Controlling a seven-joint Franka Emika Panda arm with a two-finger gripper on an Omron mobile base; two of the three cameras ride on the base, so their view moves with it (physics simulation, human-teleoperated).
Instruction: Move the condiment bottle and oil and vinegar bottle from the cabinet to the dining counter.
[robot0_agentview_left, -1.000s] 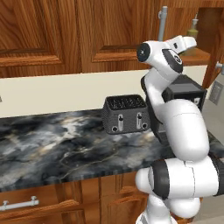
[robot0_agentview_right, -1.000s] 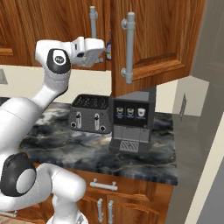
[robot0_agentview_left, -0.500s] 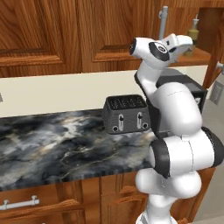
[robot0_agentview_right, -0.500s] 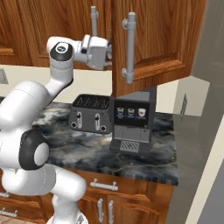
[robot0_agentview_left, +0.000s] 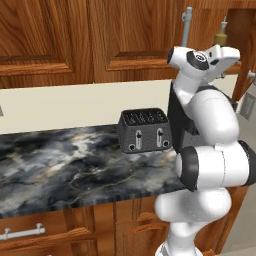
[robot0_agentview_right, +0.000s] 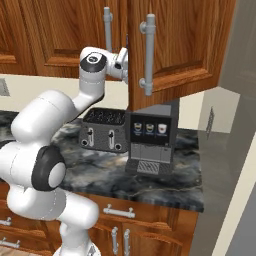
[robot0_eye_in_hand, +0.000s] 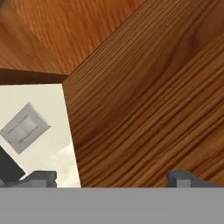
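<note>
Oil and vinegar bottle (robot0_agentview_left: 222, 36), tall, slim, olive-yellow, grey pointed spout: stands on the shelf inside the reddish-brown raised-panel wooden wall cabinet (robot0_agentview_left: 125, 35), at the upper right of the left base view, just behind my wrist; untouched. Change since a second ago: my arm has swung up and rightward from above the black slotted toaster (robot0_agentview_left: 145, 130), and my hand now sits at the edge of the open cabinet door (robot0_agentview_right: 175, 45); I judge this the approach to the first pick, nothing moved yet. Gripper (robot0_eye_in_hand: 111, 177): fingers spread to full width, holding nothing; the hand view shows wood grain close ahead between the two dark tips, with pale wall and a grey wall outlet (robot0_eye_in_hand: 24, 127) to one side. The left base view shows the bottle but hides my fingers behind the wrist. The right base view shows the door swung open with its long grey bar handle (robot0_agentview_right: 148, 55), plus a black coffee machine (robot0_agentview_right: 152, 137) beside the toaster on the veined marble kitchen top (robot0_agentview_right: 165, 185), but the door hides the shelf.
</note>
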